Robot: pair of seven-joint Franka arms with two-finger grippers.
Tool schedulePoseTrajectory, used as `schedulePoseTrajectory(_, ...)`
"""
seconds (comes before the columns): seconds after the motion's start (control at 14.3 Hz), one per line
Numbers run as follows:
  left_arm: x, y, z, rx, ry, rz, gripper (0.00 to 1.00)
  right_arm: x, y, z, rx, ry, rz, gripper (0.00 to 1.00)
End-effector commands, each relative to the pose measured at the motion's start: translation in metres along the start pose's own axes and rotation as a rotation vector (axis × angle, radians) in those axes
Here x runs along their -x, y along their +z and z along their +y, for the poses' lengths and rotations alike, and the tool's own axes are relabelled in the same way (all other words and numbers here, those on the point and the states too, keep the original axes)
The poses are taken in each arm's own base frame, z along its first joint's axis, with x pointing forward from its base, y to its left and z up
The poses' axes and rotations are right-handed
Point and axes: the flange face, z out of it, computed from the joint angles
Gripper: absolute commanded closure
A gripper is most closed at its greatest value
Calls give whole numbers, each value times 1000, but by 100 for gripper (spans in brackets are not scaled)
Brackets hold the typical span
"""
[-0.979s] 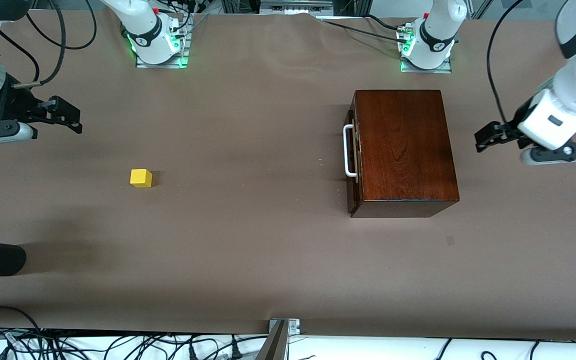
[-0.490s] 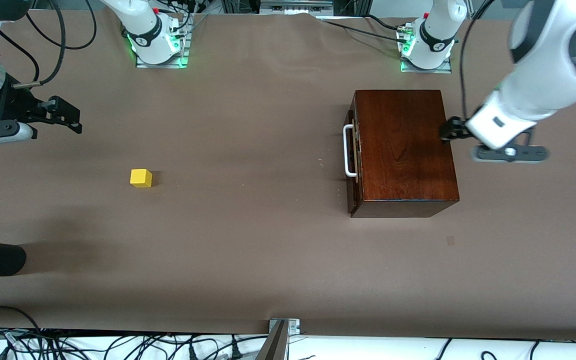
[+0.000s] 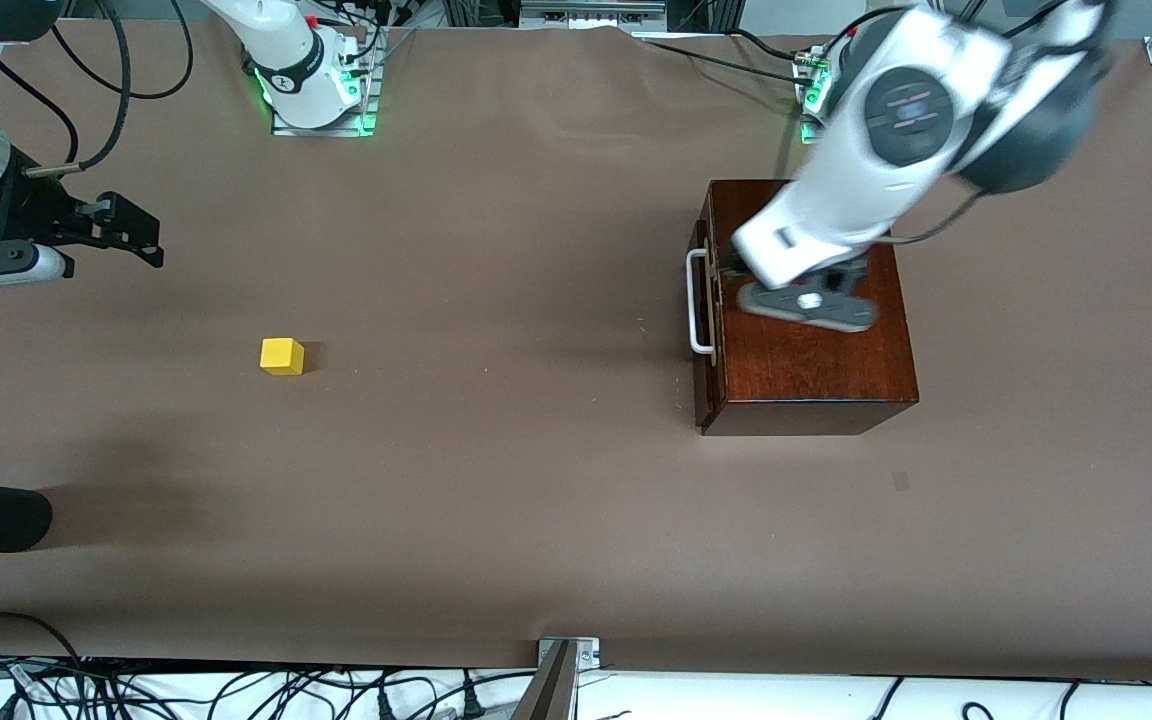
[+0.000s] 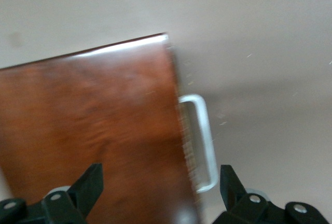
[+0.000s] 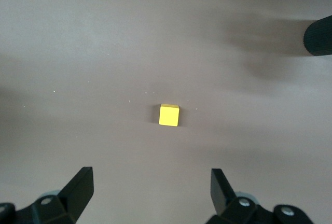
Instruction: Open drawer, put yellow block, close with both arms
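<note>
Both grippers stand apart-fingered: left gripper over the closed drawer box by its handle; right gripper waits above the table's right-arm end. Yellow block sits on the table near that end.

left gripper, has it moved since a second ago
Yes. The left gripper has swung from the bare table at the left arm's end to over the glossy dark mahogany box, near the white U-shaped bar handle, jaws open.
</note>
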Motion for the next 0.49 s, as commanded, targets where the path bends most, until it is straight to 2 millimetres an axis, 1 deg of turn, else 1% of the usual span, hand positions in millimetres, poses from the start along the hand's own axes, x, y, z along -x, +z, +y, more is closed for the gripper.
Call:
schedulePoseTrajectory(0.0,3,57,78,-91,-37,44,0,1,-6,1,-3,1,2,0)
schedulePoseTrajectory(0.07,7,73,96,-138,-46,65,0,2,-7,1,-3,1,4,0)
schedulePoseTrajectory(0.14,7,87,102,-169,-72,73,0,1,-6,1,-3,1,2,0)
schedulePoseTrajectory(0.21,9,98,105,-187,-88,70,0,2,-7,1,-3,1,4,0)
schedulePoseTrajectory(0.35,20,114,112,-212,-106,50,0,1,-6,1,-3,1,2,0)
schedulePoseTrajectory(0.42,24,123,112,-223,-119,42,0,1,-6,1,-3,1,2,0)
